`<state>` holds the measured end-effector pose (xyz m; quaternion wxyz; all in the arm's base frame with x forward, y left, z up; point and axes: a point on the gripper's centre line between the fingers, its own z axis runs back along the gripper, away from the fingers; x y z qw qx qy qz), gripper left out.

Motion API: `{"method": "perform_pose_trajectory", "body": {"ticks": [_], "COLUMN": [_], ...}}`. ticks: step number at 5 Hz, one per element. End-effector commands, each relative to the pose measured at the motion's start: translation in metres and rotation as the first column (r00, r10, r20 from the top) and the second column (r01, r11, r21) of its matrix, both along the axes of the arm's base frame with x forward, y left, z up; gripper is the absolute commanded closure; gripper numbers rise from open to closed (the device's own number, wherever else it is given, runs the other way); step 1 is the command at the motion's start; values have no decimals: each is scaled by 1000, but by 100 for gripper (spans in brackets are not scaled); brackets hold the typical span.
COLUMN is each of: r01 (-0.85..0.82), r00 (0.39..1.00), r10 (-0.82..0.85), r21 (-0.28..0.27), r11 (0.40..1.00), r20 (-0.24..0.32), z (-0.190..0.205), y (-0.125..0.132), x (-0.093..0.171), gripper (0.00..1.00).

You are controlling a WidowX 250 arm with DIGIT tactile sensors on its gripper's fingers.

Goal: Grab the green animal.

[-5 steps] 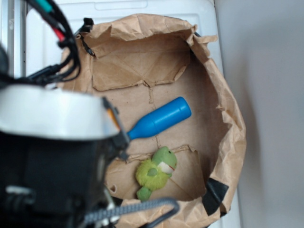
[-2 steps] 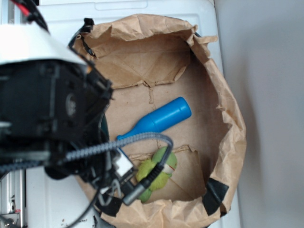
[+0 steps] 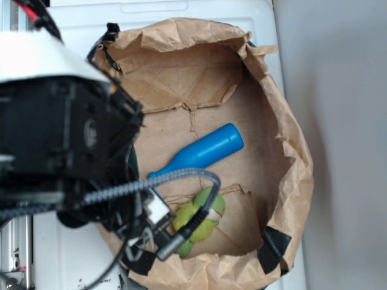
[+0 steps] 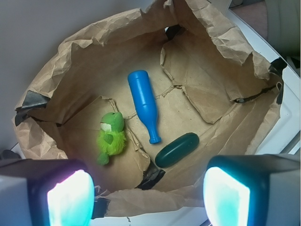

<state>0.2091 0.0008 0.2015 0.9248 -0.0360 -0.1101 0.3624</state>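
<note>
The green animal (image 4: 112, 137) is a small fuzzy lime-green plush with a white face patch, lying on the brown paper floor of the lined tub, left of the blue bottle. In the exterior view the green animal (image 3: 205, 219) shows partly behind my cable. My gripper (image 4: 148, 200) hangs high above the tub's near rim, open, with nothing between its two glowing pads (image 4: 69, 200). The plush lies ahead of the jaws and toward the left pad. In the exterior view the arm's black body hides the fingers.
A blue plastic bottle-shaped pin (image 4: 144, 104) lies in the middle of the tub, and a dark green capsule (image 4: 177, 149) lies to its right. Crumpled brown paper walls (image 4: 221, 33) ring everything. The white tub rim (image 3: 181, 9) sits outside the paper.
From a second ago the arm's body rose and shifted in the exterior view, its cable now crossing the plush. In the last half second nothing has moved.
</note>
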Motion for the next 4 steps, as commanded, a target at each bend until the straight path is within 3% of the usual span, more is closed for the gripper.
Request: {"method": "perform_pose_trajectory", "body": {"ticks": [1,2,3,4], "r01": [-141,-158,-132,-91], "r00": [990,987,991,994], "r10": [139,159,133,86], "r21": [67,76,29,-69], "r11": [988,985,991,993], "r20": [35,-11,-28,-64], "z": [-56,-85,-109,-122], "y": [31,33,31,17], "x": [39,69,86,91], "gripper": [0,0,0,0]}}
